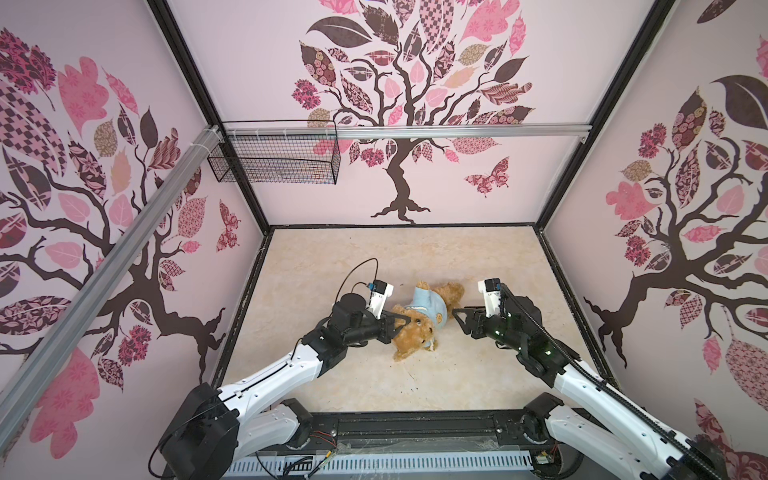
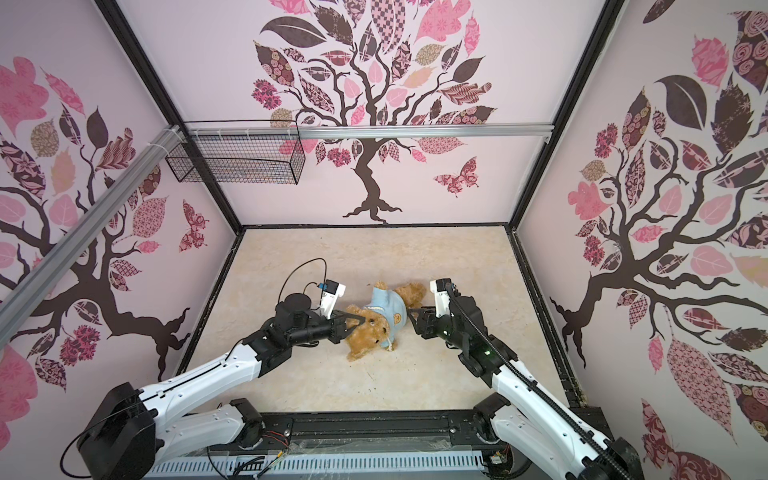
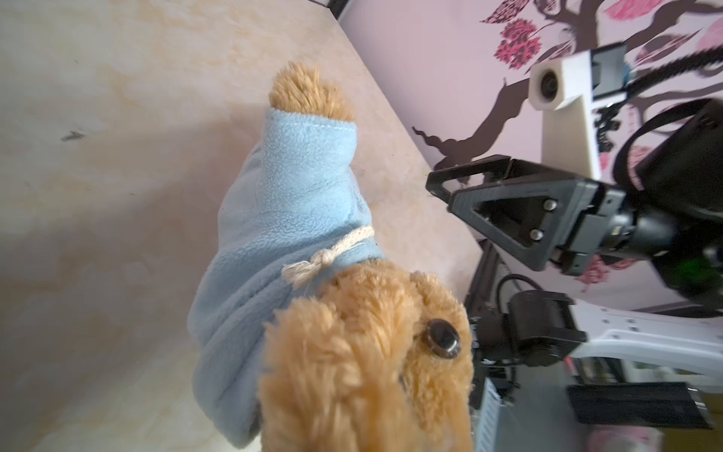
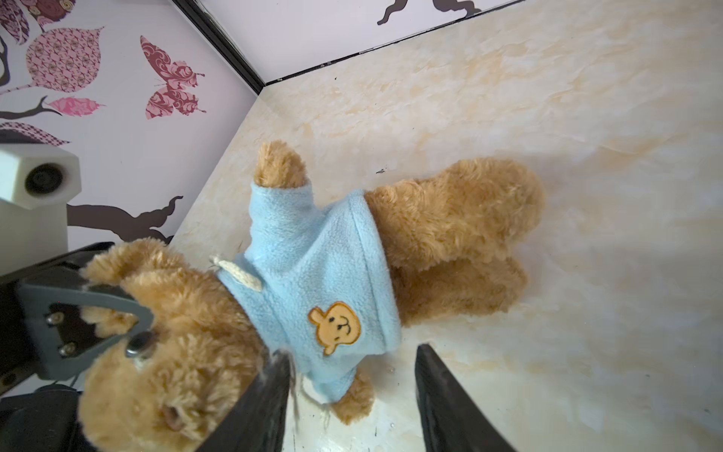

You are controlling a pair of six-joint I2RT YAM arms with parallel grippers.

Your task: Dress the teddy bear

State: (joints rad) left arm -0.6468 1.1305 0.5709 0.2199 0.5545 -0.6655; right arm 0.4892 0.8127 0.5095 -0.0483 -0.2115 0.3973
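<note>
In both top views the teddy bear (image 1: 417,332) is hanging from the left claw over the middle of the table (image 1: 332,257), its head pointing toward about 7 o'clock and its legs toward 1 o'clock. It is wearing a light-blue shirt (image 4: 313,266) with an orange bear-face patch (image 4: 335,326) on the front; both paws are poking out of the sleeves, and a cream cord (image 3: 328,254) is hanging at the collar.

The left claw (image 1: 406,322) is reaching in from the bear's 9 o'clock side and is clamping closed on the fur of the head, one finger pressing across the face close to an eye. The right claw (image 1: 456,316) is sitting at the bear's 3 o'clock side, just beside the shirt's hem, with its fingers (image 4: 266,403) standing apart and gripping nothing. In the right wrist view, the bear's nearer sleeved paw is lying in the gap between them.
</note>
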